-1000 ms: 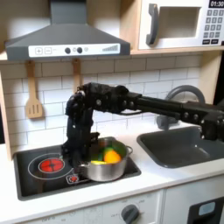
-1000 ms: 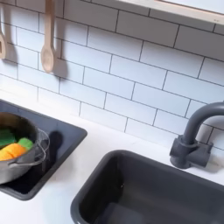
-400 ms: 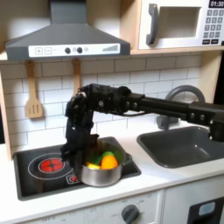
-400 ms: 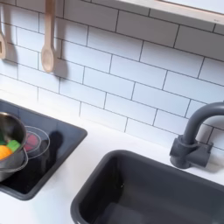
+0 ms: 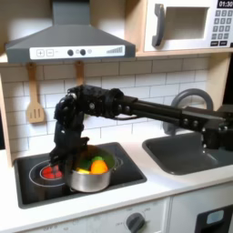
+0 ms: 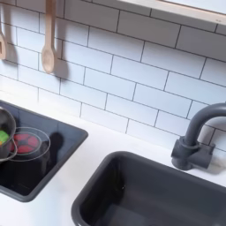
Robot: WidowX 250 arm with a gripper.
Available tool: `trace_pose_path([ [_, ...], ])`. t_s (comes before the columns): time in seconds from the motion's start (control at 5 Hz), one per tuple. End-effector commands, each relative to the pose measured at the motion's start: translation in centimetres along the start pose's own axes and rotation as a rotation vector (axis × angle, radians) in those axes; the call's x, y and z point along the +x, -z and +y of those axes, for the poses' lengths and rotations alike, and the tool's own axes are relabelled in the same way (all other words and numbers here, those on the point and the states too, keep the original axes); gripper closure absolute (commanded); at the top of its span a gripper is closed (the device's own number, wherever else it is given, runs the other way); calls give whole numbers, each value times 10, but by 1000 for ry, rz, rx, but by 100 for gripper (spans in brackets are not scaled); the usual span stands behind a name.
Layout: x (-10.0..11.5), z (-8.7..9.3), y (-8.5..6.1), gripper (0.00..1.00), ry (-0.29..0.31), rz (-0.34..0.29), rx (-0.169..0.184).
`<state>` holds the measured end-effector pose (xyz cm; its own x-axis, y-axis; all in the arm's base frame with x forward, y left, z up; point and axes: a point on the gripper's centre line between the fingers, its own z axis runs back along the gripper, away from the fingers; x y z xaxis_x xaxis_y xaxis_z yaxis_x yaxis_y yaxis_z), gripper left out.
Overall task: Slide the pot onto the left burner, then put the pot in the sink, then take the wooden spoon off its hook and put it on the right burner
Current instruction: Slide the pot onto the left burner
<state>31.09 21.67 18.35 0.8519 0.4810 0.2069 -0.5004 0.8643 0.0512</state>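
The shiny steel pot [image 5: 89, 174] stands on the black cooktop [image 5: 127, 175] between the two burners, overlapping the red left burner [image 5: 47, 171]. It holds orange and green toy food. My gripper [image 5: 70, 163] reaches down at the pot's left rim and looks shut on it. In the second exterior view the pot [image 6: 4, 144] is at the left edge beside the bared right burner [image 6: 28, 143]. The wooden spoon [image 6: 48, 40] hangs on the tiled wall; in the first exterior view the spoon [image 5: 80, 75] hangs above my arm. The dark grey sink [image 5: 187, 153] [image 6: 150, 190] lies to the right.
A slotted wooden spatula [image 5: 35, 100] hangs at the first exterior view's left. The dark arched faucet [image 6: 192, 132] stands behind the sink. A range hood [image 5: 68, 36] and a microwave [image 5: 187, 25] hang overhead. White counter [image 6: 84, 154] separates cooktop and sink.
My gripper and the pot have slid left across the cooktop, off the right burner toward the left one. In the second exterior view the right burner's red rings have come into sight.
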Motion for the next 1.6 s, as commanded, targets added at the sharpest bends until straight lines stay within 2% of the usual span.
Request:
trace_pose_path([
  [0.0, 21, 7, 4, 100, -44, -2, 5],
  [0.2, 34, 9, 8, 100, -56, -9, 9],
  [0.6, 42, 21, 16, 100, -84, -8, 14],
  [0.8, 38, 10, 7, 100, -37, -29, 7],
  [1.0, 42, 18, 5, 0, -44, -49, 26],
  [1.2, 43, 15, -8, 0, -19, -79, 22],
  [1.4, 39, 6, -23, 0, -5, -96, 0],
])
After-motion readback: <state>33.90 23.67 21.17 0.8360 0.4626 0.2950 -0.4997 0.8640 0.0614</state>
